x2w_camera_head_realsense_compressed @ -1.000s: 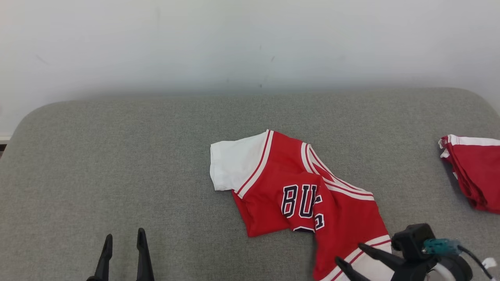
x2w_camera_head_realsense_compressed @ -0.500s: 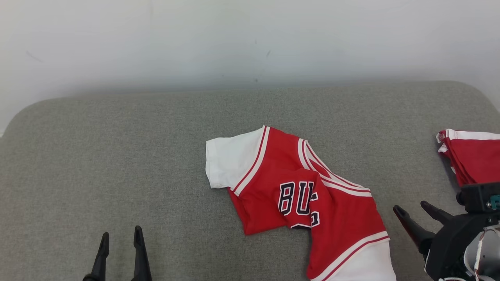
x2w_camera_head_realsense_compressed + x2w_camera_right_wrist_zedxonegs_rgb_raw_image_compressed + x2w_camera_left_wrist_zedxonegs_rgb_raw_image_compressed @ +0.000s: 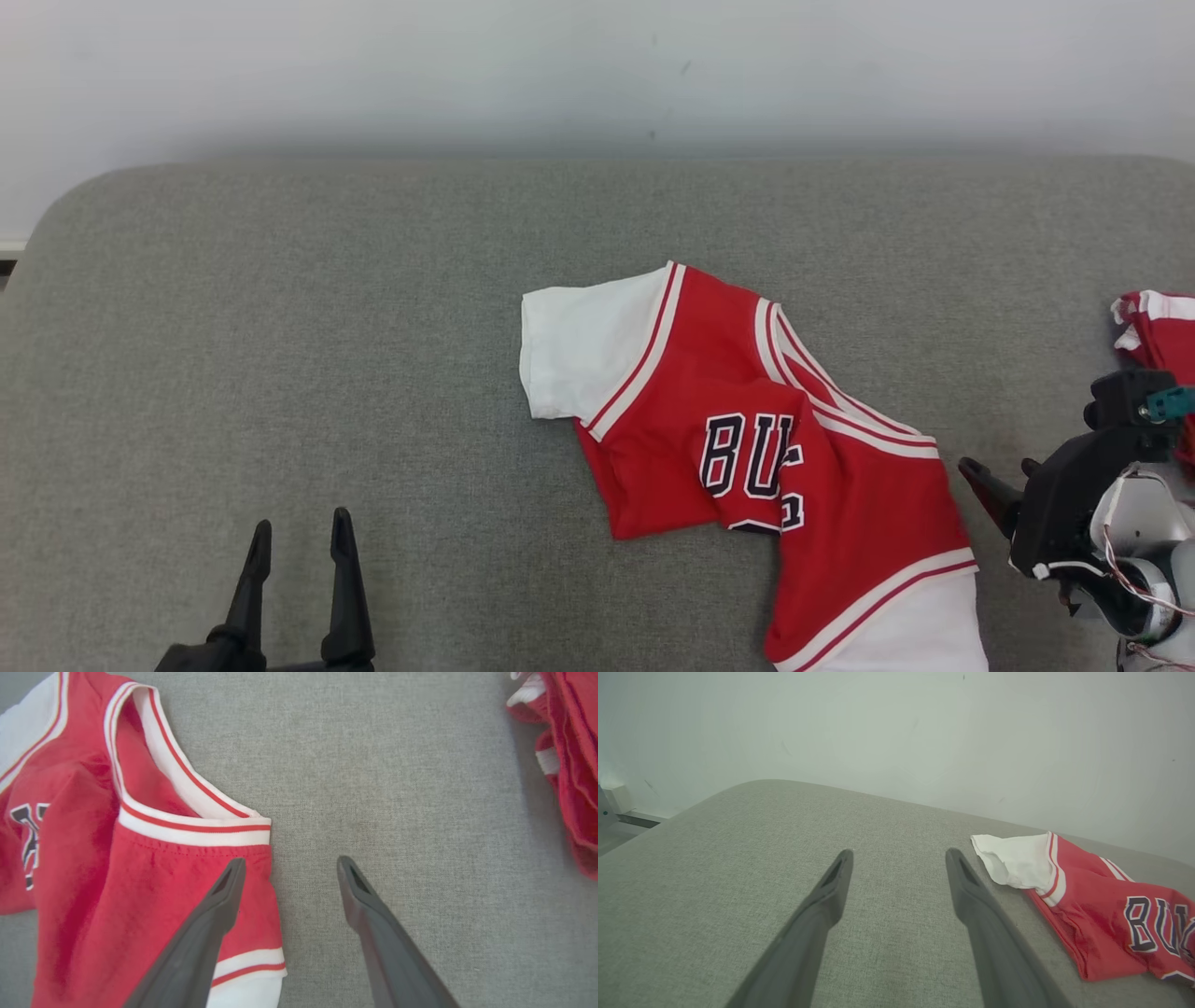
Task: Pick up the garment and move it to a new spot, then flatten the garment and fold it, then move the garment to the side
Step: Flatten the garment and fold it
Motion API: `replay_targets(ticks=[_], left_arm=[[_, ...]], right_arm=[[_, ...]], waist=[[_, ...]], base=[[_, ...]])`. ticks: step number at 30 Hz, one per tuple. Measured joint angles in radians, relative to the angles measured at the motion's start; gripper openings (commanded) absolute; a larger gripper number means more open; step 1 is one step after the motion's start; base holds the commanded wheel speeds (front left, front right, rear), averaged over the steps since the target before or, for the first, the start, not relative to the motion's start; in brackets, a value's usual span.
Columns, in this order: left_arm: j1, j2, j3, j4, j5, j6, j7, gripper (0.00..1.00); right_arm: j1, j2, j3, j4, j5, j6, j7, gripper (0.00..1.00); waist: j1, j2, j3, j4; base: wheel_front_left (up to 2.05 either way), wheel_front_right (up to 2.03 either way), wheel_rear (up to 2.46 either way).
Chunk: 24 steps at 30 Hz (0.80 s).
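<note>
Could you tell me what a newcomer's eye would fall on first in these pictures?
The red and white jersey lies rumpled, its dark lettering partly folded over, in the middle of the grey surface. A second red garment sits at the right edge. The right claw stands open at the jersey's right edge, the left claw open at the lower left.

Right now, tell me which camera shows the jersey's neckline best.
The right wrist view: the neckline lies close and sharp, trim stripes plain. The head view shows it smaller. The left wrist view catches a sliver beyond the lettering.
</note>
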Motion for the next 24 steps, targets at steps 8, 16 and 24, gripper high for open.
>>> replay_targets(ticks=[8, 16, 24], left_arm=[[-0.024, 0.000, -0.005, -0.005, 0.001, -0.004, 0.000, 1.00], [-0.036, 0.000, -0.012, -0.002, -0.001, -0.002, 0.000, 1.00], [-0.035, 0.000, -0.012, 0.006, -0.010, 0.009, 0.000, 1.00]], right_arm=[[-0.084, -0.008, 0.076, 0.150, -0.012, 0.000, 0.006, 1.00], [-0.116, -0.042, 0.162, 0.172, 0.005, -0.002, -0.019, 0.00], [-0.157, -0.106, 0.263, 0.077, -0.022, -0.002, -0.079, 0.00]], waist=[[0.0000, 0.0000, 0.056, 0.044], [-0.0001, 0.0000, 0.076, 0.061], [-0.0001, 0.0000, 0.048, 0.056]], base=[[0.00, 0.00, 0.00], [0.00, 0.00, 0.00], [0.00, 0.00, 0.00]])
